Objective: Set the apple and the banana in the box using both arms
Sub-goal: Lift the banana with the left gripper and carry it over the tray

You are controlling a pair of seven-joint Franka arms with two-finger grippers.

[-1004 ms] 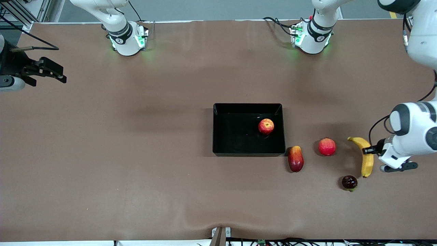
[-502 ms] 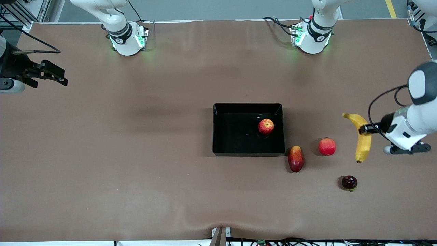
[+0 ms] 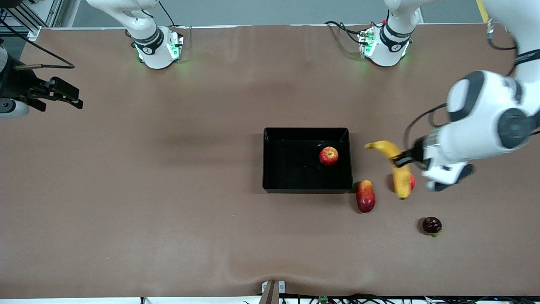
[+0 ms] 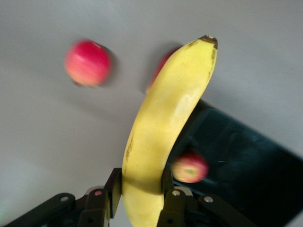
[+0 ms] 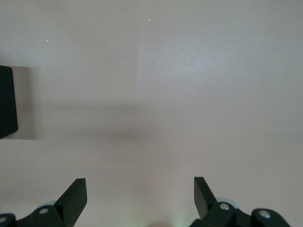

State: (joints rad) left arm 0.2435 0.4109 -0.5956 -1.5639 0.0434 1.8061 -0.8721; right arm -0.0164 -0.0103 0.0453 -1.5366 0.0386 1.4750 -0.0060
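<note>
The apple lies in the black box, in the part toward the left arm's end. My left gripper is shut on the yellow banana and holds it in the air over the table beside the box. In the left wrist view the banana sits between the fingers, with the apple and the box below. My right gripper waits open and empty at the right arm's end of the table, and it also shows in the right wrist view.
A red-orange mango lies by the box's corner nearest the front camera. A pinkish-red ball is mostly covered by the banana. A dark round fruit lies nearer the front camera. A box corner shows in the right wrist view.
My left gripper has lifted the banana off the table and carried it toward the box, over the pinkish-red ball. The right arm has barely moved.
</note>
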